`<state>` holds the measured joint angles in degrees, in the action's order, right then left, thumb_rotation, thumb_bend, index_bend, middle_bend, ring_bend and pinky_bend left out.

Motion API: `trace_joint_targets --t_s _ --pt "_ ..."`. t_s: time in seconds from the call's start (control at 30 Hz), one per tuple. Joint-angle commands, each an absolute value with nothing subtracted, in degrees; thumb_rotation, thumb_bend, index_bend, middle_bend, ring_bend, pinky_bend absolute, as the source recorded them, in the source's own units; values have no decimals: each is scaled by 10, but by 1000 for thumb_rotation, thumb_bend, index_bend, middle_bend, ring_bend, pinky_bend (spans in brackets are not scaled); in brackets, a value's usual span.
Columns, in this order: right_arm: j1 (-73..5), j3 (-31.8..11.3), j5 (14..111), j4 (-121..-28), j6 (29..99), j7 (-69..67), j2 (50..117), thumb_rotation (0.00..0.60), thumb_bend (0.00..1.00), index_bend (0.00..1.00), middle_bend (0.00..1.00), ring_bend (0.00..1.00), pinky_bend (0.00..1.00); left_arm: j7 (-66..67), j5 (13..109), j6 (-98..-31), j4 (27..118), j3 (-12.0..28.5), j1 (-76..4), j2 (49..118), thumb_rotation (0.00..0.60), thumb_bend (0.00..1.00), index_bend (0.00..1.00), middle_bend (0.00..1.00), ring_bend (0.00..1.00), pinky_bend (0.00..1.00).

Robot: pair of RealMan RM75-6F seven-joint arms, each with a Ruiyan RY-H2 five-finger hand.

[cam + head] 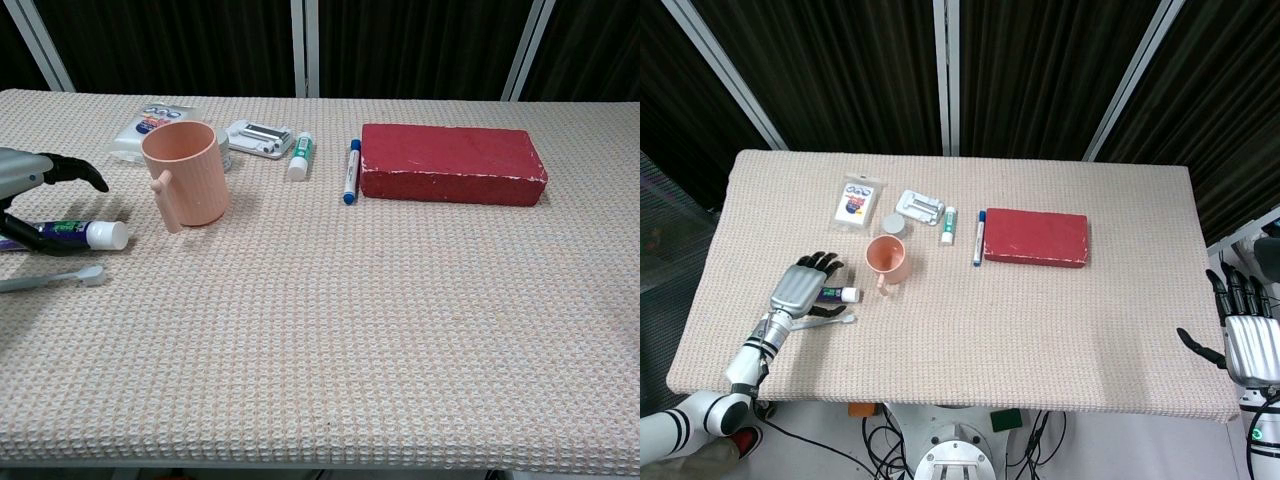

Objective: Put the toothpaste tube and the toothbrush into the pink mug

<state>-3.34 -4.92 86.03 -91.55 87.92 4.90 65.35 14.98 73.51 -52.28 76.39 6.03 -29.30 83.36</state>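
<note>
The pink mug [887,258] [185,175] stands upright left of the table's middle, handle toward the front. Just left of it lies the toothpaste tube [843,294] [80,235], white cap pointing at the mug. The toothbrush [835,321] [55,279] lies flat in front of the tube. My left hand [805,285] [30,185] hovers over the tube's rear end, fingers stretched out above it and thumb low along its front side; it holds nothing. My right hand [1250,335] hangs off the table's right edge, fingers apart and empty.
A red box [1035,237] [450,165] lies at the back centre with a blue marker [979,237] [351,172] beside it. Behind the mug are a green-and-white stick [949,225], a blister pack [920,207] and a white packet [860,200].
</note>
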Motion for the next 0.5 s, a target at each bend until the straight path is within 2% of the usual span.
trace_joint_targets --t_s 0.03,0.5 --pt "-33 -49 859 -915 878 49 654 471 450 0 0 0 0 156 731 -525 759 57 -295 838 334 157 200 107 89 188" --pt "-34 -49 856 -908 875 47 658 470 451 0 0 0 0 156 728 -534 748 50 -304 846 364 179 254 108 89 188"
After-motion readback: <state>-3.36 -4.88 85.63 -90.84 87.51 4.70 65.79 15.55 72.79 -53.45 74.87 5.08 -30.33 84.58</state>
